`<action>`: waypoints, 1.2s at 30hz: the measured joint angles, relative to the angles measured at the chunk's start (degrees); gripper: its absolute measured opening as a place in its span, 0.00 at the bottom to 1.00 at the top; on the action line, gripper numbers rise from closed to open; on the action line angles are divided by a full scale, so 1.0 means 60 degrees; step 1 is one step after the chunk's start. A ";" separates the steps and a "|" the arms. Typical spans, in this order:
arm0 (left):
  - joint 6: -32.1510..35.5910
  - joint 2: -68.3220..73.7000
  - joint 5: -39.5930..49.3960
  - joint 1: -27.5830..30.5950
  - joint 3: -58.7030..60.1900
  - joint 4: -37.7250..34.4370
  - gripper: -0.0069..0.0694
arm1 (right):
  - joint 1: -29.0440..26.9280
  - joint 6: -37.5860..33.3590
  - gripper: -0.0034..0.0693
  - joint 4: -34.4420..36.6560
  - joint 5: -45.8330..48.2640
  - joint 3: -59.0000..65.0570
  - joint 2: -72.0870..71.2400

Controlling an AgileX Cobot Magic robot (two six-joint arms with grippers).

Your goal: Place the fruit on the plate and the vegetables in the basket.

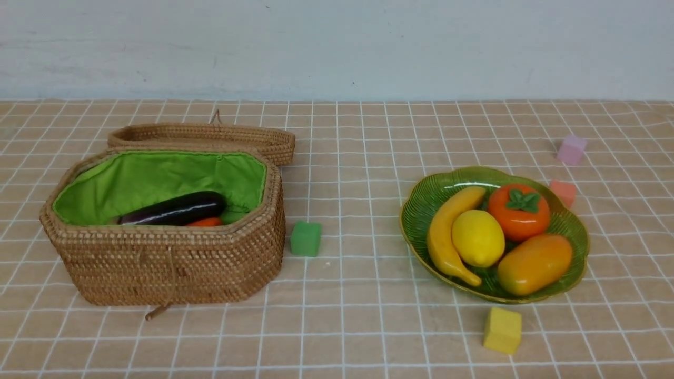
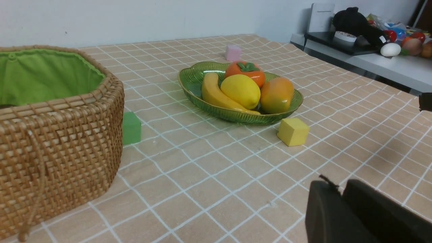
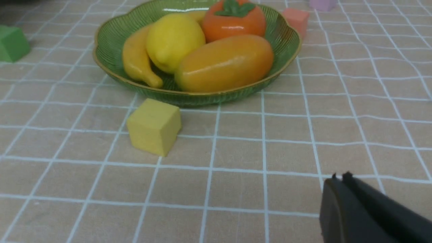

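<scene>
All four fruits lie on the plate (image 1: 421,205) at three o'clock; the eggplant (image 1: 174,209) lies lengthwise in the basket (image 1: 168,263) at nine. The left gripper (image 2: 341,199) and right gripper (image 3: 339,182) look closed and empty, each held above the table, back from the containers, with seemingly nothing left to fetch.

Pale wall (image 1: 337,47) behind; grey side shelf (image 2: 388,64) holds clutter.

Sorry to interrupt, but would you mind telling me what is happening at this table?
A sorting job looks finished. The banana, lemon, persimmon and mango lie on the green plate; an eggplant and something red-orange sit in the open basket. Both hands are back, holding nothing.
</scene>
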 joint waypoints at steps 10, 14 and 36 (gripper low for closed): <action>0.0000 0.0000 0.0000 0.0000 0.0000 0.0000 0.19 | -0.0001 0.0010 0.04 -0.0065 0.0004 0.0000 0.0000; 0.0000 0.0000 0.0000 0.0000 0.0000 0.0000 0.19 | -0.0001 0.0010 0.04 -0.0065 0.0004 0.0000 0.0000; 0.0151 -0.0114 0.1035 0.5419 0.1032 -0.1307 0.07 | -0.0010 0.0010 0.06 -0.0087 0.0012 0.0000 0.0000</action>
